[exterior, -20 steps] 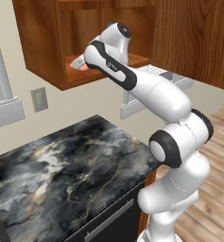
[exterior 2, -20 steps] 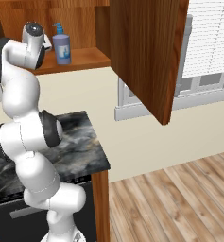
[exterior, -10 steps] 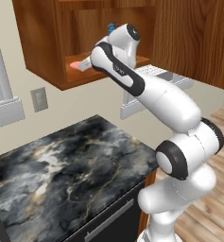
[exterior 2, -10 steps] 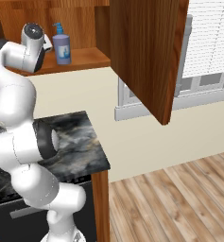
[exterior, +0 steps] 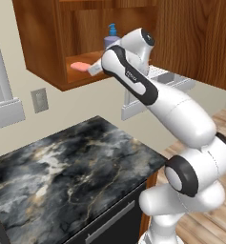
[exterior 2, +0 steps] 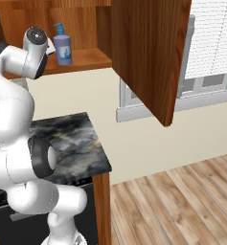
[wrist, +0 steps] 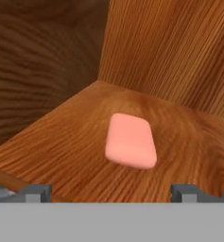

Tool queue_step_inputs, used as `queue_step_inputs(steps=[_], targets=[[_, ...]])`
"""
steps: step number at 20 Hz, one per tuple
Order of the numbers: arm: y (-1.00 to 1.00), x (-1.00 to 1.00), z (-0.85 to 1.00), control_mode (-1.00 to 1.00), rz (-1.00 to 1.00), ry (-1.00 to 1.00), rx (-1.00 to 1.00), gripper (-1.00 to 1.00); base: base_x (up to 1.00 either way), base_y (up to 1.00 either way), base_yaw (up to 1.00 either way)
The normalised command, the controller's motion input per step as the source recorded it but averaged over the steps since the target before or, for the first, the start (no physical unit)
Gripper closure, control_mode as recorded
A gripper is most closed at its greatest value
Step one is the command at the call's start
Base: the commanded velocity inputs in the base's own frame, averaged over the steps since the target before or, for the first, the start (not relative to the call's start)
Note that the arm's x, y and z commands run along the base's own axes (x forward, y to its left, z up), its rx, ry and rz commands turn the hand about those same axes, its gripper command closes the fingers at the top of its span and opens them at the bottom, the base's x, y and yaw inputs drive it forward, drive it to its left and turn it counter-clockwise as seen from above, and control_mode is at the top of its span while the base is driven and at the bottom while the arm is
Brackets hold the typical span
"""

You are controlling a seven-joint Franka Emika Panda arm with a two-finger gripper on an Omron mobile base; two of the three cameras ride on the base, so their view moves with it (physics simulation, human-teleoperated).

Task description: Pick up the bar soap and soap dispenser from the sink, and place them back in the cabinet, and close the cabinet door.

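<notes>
Cabinet (exterior: pixel 43 62) open; cabinet door (exterior 2: pixel 148 52) swung out wide, handle not seen. Soap dispenser (exterior 2: pixel 62 45) upright on shelf, bar soap (wrist: pixel 131 140) laid flat on same shelf, apart from dispenser. Gripper (wrist: pixel 111 191) seen in hand view just short of bar, jaws spread wide, nothing held, bar untouched. Step judged: both items placed, only door closing left. Next move needs arm pulled clear of shelf, then brought behind door's outer face & door pushed shut w/o clipping dispenser

soap dispenser (exterior 2: pixel 63 48) label — too small to read, dark arm-link (exterior: pixel 132 76) marking — blurred, illegible
</notes>
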Motion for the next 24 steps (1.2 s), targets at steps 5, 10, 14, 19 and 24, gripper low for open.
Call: queue_step_inputs(steps=[5, 10, 14, 19, 24], targets=[[-0.18, -0.46, 0.0, -1.0, 0.0, 0.0, 0.01, -1.0, 0.0, 0.0, 0.0], [-0.24, -0.39, 0.06, -1.0, 0.0, 0.0, 0.02, -1.0, 0.0, 0.0, 0.0], [-0.34, -0.29, 0.19, -1.0, 0.0, 0.0, 0.03, -1.0, 0.0, 0.0, 0.0], [-0.36, -0.33, 0.23, -1.0, -0.01, 0.0, 0.02, -1.0, 0.0, 0.0, 0.0], [-0.24, -0.22, 0.07, -1.0, -0.04, 0.0, 0.0, -1.0, 0.0, 0.0, 0.0]])
